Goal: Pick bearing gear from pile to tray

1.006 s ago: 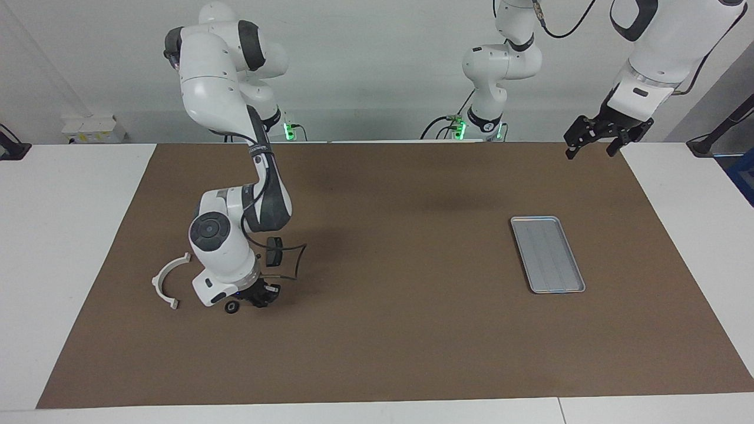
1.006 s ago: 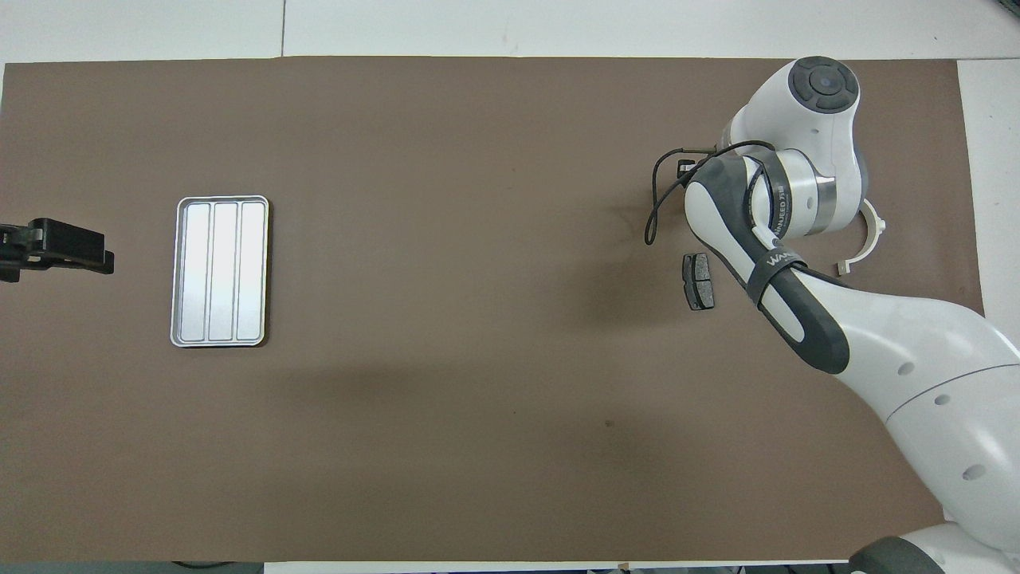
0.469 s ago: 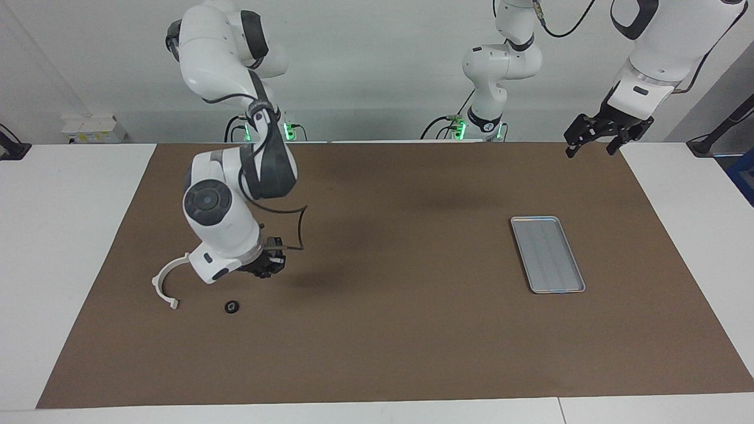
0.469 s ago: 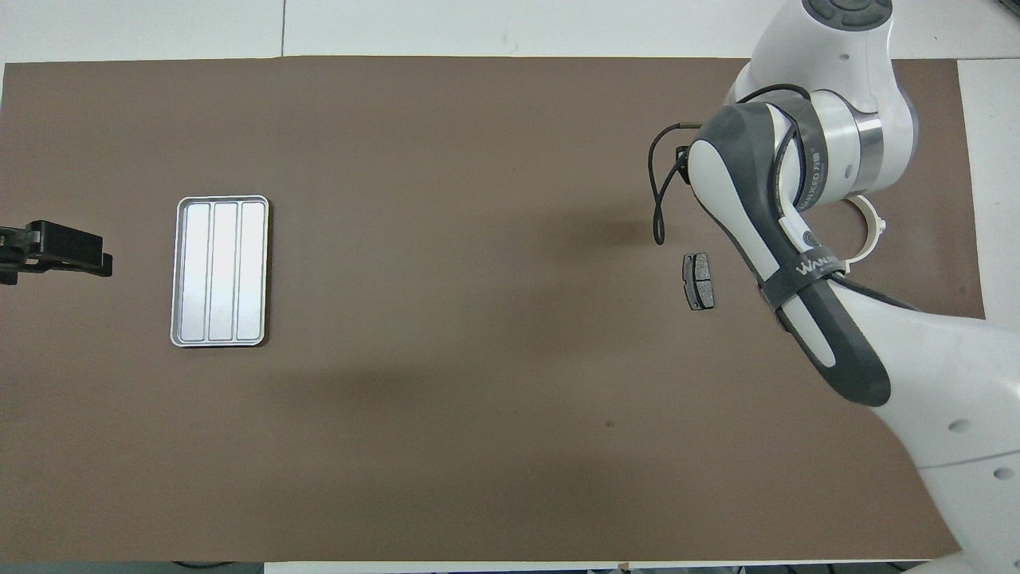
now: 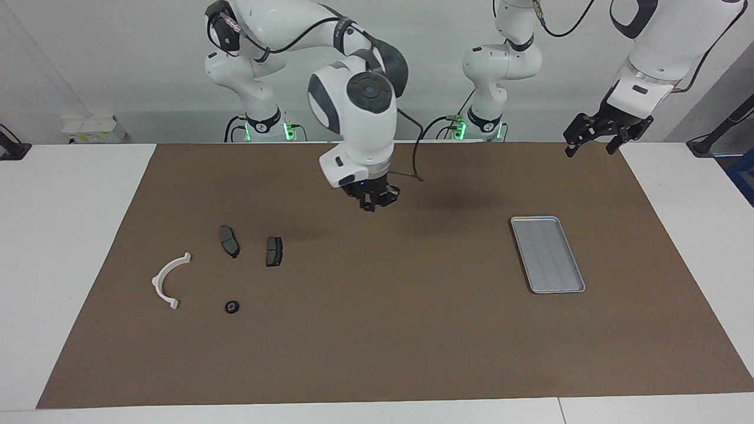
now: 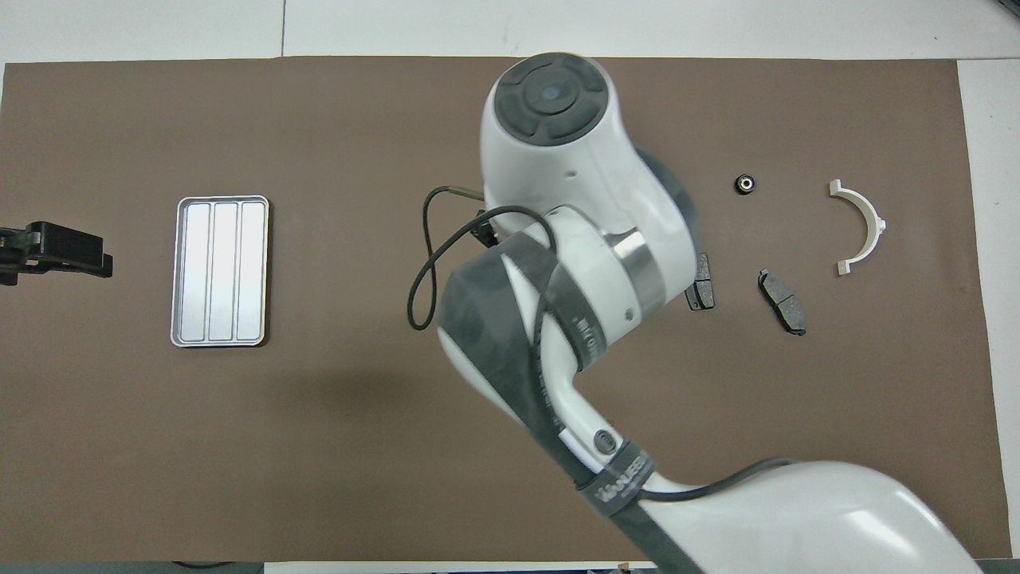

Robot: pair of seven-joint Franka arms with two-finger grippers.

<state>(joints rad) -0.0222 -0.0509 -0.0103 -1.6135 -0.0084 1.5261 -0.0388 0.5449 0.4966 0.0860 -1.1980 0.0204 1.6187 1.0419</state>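
Observation:
The pile lies toward the right arm's end: a white half-ring bracket (image 5: 168, 280) (image 6: 861, 227), two dark brake pads (image 5: 229, 241) (image 5: 274, 251) and one small black round bearing gear (image 5: 232, 307) (image 6: 744, 183). My right gripper (image 5: 374, 205) hangs high over the middle of the mat, between the pile and the tray. Its fingers stand close together on a small dark piece that barely shows. In the overhead view the arm hides it. The silver tray (image 5: 548, 253) (image 6: 221, 271) holds nothing. My left gripper (image 5: 591, 150) (image 6: 96, 259) waits open, over the mat's edge past the tray.
A brown mat (image 5: 377, 330) covers most of the white table. In the overhead view the right arm's bulk partly covers one brake pad (image 6: 701, 291). A black cable loop (image 6: 422, 279) hangs from the right wrist.
My right gripper rose from the mat beside the black round piece and swung up toward the middle of the table. Both brake pads now show. The left arm has not moved.

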